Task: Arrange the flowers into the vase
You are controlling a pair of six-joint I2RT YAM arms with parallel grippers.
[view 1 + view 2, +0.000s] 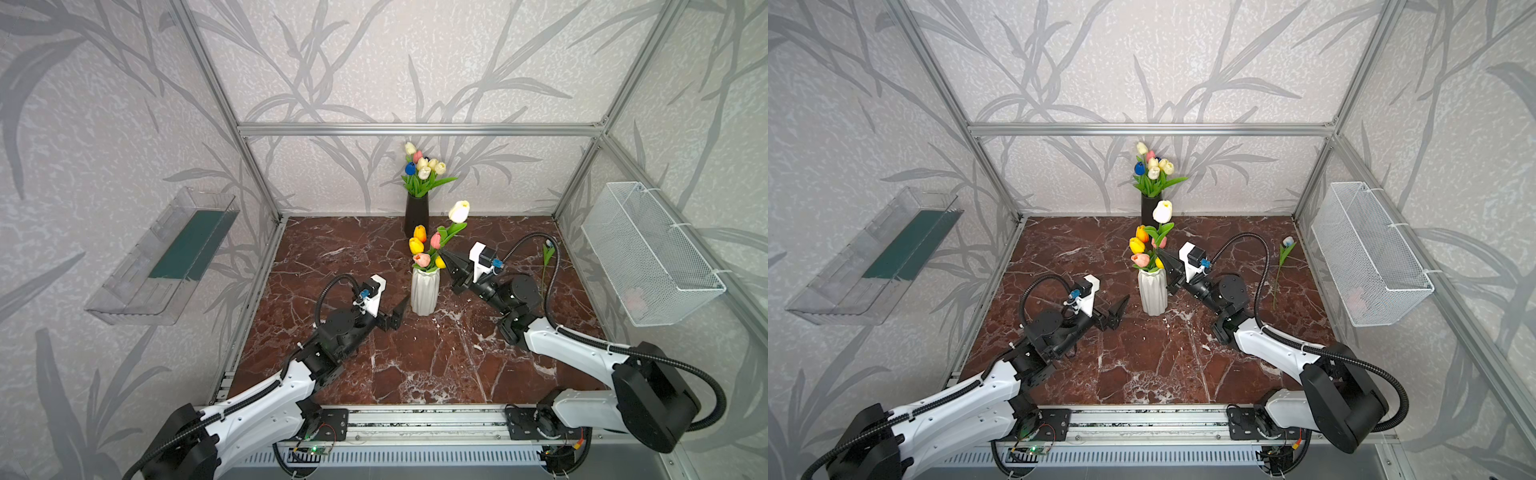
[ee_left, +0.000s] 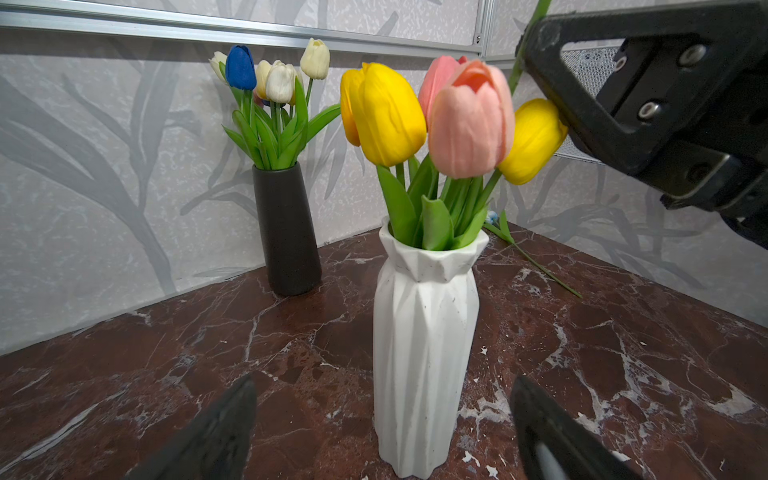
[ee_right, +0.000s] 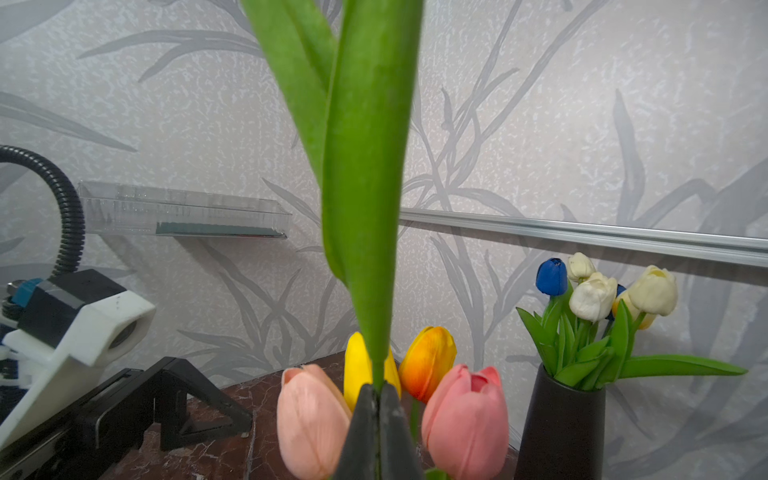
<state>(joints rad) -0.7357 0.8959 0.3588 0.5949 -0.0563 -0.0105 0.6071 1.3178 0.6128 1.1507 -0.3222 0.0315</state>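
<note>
The right end effector is gripping the stem of a white tulip, its jaws closed tight on the green just below the leaves; the head is standing high over the white vase, leaning toward the right arm's side. The vase is sitting mid-desk and already holding yellow, pink and orange flowers; whether the held stem's lower end is inside the mouth I cannot tell, since the heads are hiding it. The left end effector is hovering wide open, gripping nothing, just beside the vase's upper part and apparently not touching it.

I am judging the step to be seating this stem. The right arm should be lowering along the stem's own line rather than pushing sideways; a yellow head is lying against its jaws, and a sideways shove could be tipping the tall, narrow vase. The left end effector is well placed for closing on the body and steadying it. The release should be coming only once the leaves are reaching the rim, or the top-heavy bloom may be flopping out. Another tulip is lying on the desk near the right wall, well apart; a black vase with blue and white blooms is standing at the back.
</note>
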